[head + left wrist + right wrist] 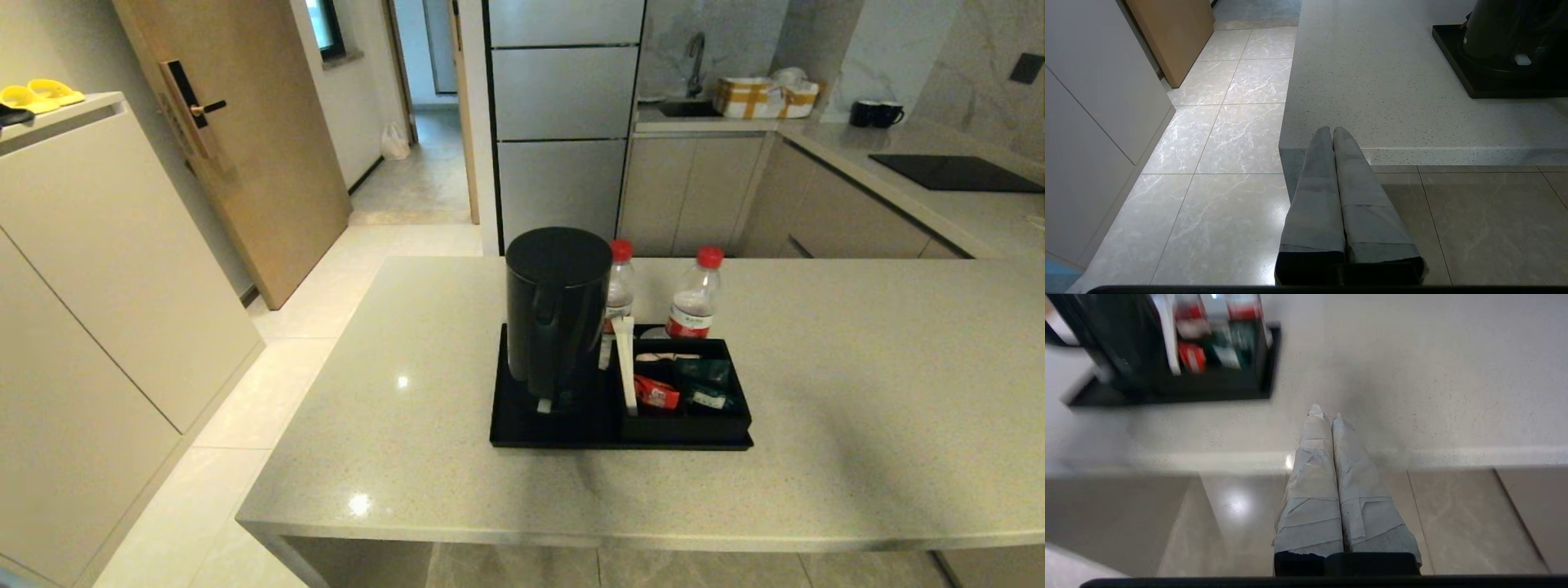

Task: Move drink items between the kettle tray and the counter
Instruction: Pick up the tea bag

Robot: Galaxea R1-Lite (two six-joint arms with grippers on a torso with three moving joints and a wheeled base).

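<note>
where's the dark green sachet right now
In the head view, the dark green sachet lies in the sachet box on the kettle tray's right side, beside the red sachet.

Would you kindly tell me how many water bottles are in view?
2: one water bottle partly hidden behind the kettle, the other bottle behind the sachet box. More could be hidden.

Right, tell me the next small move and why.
Probably open the right gripper and bring it over the counter toward the nearer water bottle. Both grippers are shut, empty and back at the counter's near edge, and that bottle stands partly hidden behind the sachet box at the tray's back right.
</note>
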